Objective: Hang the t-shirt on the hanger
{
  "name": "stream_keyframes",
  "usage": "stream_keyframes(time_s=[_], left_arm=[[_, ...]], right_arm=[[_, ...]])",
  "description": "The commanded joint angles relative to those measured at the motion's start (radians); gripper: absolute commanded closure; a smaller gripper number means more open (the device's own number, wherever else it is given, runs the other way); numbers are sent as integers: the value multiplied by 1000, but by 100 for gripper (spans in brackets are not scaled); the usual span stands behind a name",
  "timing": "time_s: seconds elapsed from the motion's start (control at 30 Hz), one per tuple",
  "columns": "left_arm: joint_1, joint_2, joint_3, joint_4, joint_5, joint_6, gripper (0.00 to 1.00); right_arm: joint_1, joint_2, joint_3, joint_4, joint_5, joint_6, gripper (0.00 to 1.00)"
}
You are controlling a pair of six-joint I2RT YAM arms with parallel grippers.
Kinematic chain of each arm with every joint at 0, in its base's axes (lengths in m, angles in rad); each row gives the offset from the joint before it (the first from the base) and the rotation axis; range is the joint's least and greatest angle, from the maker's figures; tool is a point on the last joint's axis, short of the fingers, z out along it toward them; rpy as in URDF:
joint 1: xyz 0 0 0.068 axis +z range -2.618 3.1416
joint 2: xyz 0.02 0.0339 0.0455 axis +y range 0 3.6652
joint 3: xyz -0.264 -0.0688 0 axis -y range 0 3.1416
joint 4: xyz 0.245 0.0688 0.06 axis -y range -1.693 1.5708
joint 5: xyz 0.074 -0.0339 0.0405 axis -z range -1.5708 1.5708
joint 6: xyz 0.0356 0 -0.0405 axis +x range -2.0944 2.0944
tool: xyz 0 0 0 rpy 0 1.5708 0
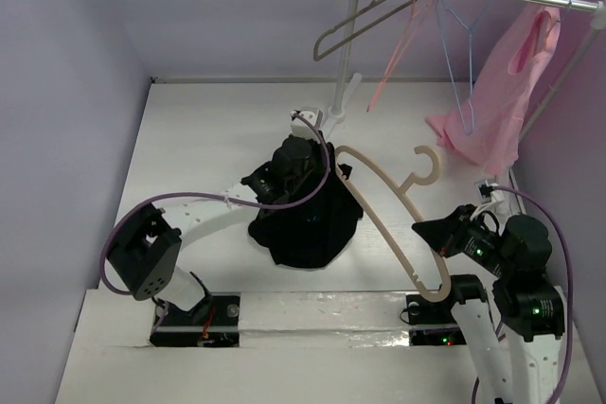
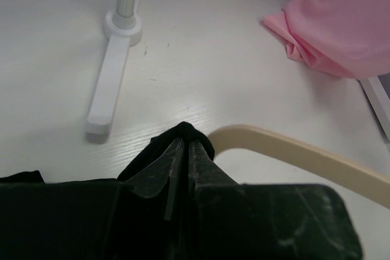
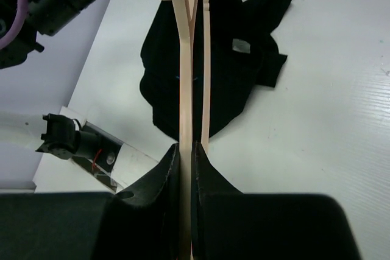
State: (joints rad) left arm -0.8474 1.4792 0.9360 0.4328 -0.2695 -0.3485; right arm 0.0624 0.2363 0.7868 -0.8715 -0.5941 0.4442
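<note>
The black t-shirt (image 1: 308,224) hangs in a bunch from my left gripper (image 1: 305,160), which is shut on a fold of it (image 2: 186,133) above the table's middle. The tan wooden hanger (image 1: 393,224) is held in the air by my right gripper (image 1: 437,245), shut on one arm of it (image 3: 184,89). The hanger's other arm curves up to the shirt's top beside my left gripper (image 2: 184,145), where it shows as a tan bar (image 2: 292,153). In the right wrist view the shirt (image 3: 213,59) lies behind the hanger.
A white clothes rack stands at the back, its foot (image 2: 113,71) and pole (image 1: 346,54) close behind my left gripper. On its rail hang thin wire hangers (image 1: 355,21) and a pink garment (image 1: 497,92), whose hem rests on the table (image 2: 329,28).
</note>
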Motion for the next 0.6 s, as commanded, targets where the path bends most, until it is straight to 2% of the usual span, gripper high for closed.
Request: stream_keyframes(time_s=[0.0,0.13,0.33,0.57], left_arm=[[11,0,75,21,-31,22,100],[21,9,98,9,-33,32,100],[21,-16,87,11,-25,40,100],[21,-111,3,29,6,32,100]], right_arm=[[28,-11,80,-12,8,-51,100],[28,4,123,-27,14,-75,100],[28,11,57,6,-33,-65,100],[28,50,35,66,10,-98,100]])
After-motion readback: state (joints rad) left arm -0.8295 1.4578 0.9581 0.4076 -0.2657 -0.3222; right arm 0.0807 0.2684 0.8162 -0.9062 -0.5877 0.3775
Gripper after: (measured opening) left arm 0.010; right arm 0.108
